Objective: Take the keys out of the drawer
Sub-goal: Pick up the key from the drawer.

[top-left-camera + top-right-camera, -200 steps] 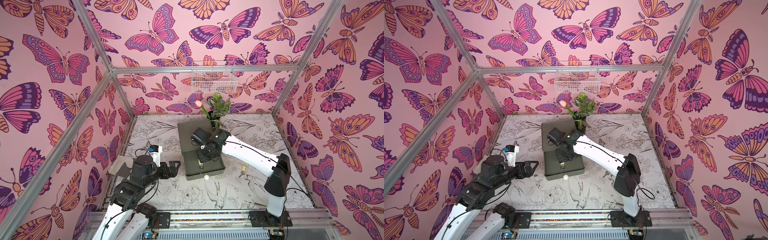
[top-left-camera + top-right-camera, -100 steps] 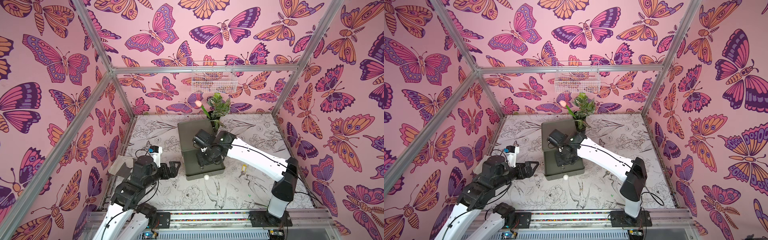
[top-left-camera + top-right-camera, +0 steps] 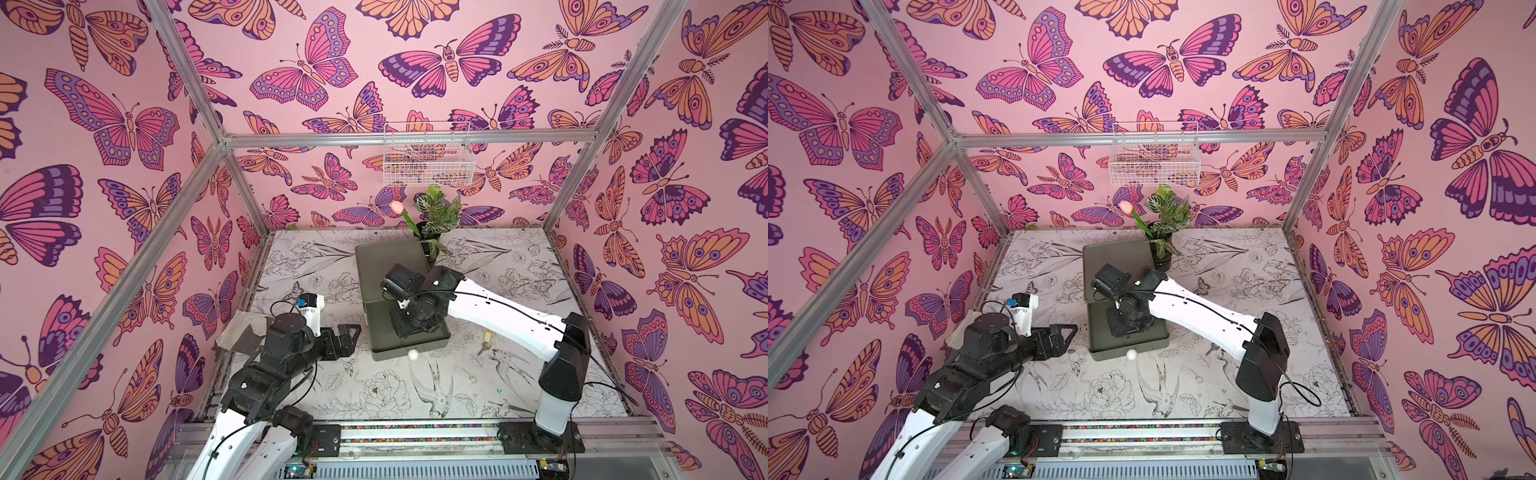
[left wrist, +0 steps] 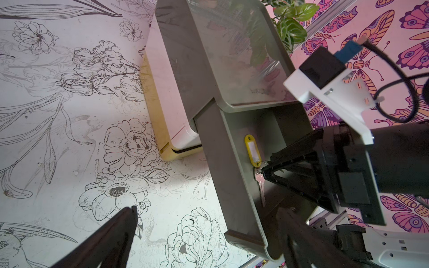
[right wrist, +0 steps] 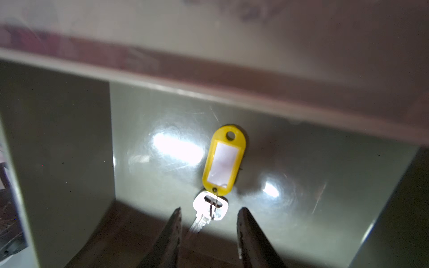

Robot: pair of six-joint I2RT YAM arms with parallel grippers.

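1. While it's down inside the drawer (image 5: 69, 139), right gripper (image 5: 210, 214) has its jaws parted, straddling the key (image 5: 211, 207) without pinching it.
2. Its yellow tag (image 5: 224, 160) lies flat on the drawer floor.
3. The left gripper (image 3: 348, 337) is spread wide, just beside the drawer.

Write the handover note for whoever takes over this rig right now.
Left pincer: open, empty, hovering over the table beside the drawer.
Right pincer: open, down inside the pulled-out drawer, fingers either side of a key's head, not closed on it.
Keys: a yellow-tagged key lies on the drawer floor. A second yellow-tagged key lies on the table, on the right arm's side of the drawer.
Done: drawer open, one key out.
Left: close on the key in the drawer and lift it out. Besides the one on the table, no other keys are in view.
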